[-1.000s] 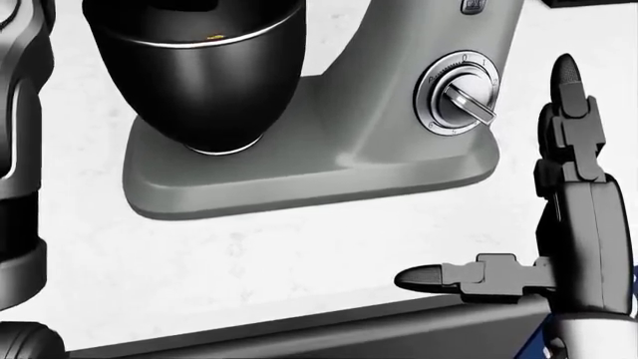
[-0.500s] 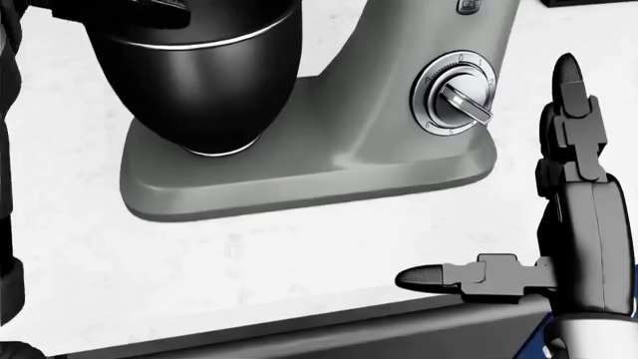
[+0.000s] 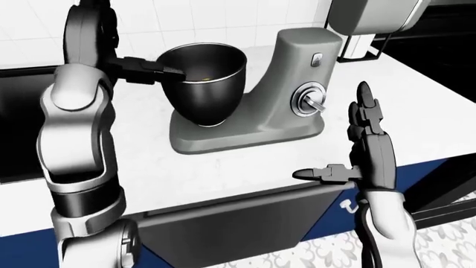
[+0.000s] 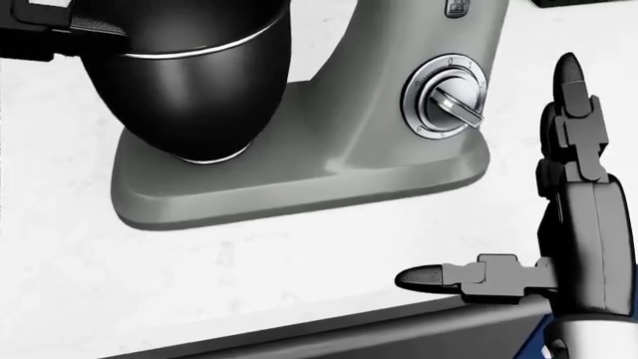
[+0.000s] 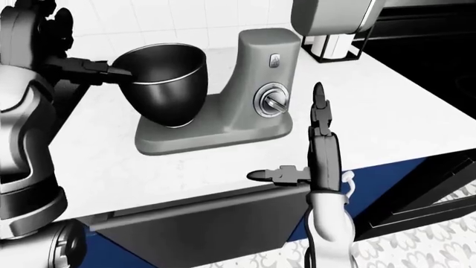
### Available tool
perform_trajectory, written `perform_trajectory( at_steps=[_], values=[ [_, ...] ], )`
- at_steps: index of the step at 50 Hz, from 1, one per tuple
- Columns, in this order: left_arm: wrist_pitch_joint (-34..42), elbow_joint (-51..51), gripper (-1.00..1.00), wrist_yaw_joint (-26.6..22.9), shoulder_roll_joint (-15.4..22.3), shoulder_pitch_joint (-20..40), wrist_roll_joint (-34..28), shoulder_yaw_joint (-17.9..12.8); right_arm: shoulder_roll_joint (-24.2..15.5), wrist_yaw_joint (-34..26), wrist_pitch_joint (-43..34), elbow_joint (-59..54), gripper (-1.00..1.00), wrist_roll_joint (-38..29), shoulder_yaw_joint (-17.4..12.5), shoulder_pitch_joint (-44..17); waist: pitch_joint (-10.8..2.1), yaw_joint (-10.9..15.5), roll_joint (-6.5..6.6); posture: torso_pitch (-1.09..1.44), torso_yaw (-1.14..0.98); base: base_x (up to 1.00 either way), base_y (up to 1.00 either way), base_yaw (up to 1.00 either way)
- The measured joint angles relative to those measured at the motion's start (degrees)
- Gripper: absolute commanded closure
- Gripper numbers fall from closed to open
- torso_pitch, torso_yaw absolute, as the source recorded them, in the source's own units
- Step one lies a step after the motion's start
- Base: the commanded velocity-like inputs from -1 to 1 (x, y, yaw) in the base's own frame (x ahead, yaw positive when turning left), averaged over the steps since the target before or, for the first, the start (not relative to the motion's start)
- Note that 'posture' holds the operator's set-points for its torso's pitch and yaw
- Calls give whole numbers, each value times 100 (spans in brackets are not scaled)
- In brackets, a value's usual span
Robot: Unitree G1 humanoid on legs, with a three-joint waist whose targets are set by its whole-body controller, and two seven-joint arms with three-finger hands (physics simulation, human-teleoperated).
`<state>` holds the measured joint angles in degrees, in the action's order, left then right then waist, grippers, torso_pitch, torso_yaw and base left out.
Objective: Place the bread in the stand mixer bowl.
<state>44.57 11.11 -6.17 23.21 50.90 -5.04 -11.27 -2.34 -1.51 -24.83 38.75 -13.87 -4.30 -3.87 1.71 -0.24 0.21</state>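
Your left hand (image 3: 145,70) is up at the bowl (image 3: 205,84), one finger (image 3: 160,71) stretched flat to the rim on its left side in the left-eye view; you cannot tell how far the others are spread, and nothing shows in its grip. Inside the bowl a small yellowish patch low down may be the bread (image 3: 206,71), too small to be sure. The bowl sits on the mixer (image 3: 297,84), well in from the counter's (image 3: 417,111) near edge. Your right hand (image 3: 368,145) hangs over that near edge, right of the mixer's dial (image 4: 446,98), fingers straight up, thumb (image 4: 439,278) out sideways, wide open and empty.
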Motion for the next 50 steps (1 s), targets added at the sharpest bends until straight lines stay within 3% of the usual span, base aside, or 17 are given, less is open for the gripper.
perform_trajectory(
  at_steps=[9, 18, 50],
  values=[
    [270, 297, -100, 33, 124, -188, 221, -164, 4, 0, -34, 13, -100, -9, 18, -5, 21, 6, -4, 0, 0, 0, 0, 0],
    [304, 615, -100, 124, 205, -789, 501, -348, -13, -5, -15, -39, -100, 3, -9, -35, 23, 14, 4, 0, 0, 0, 0, 0],
    [331, 1598, -100, 216, 25, -2037, 714, -667, -1, 11, -50, 52, -100, -3, -21, -7, -9, 30, 36, 0, 0, 0, 0, 0]
  ],
)
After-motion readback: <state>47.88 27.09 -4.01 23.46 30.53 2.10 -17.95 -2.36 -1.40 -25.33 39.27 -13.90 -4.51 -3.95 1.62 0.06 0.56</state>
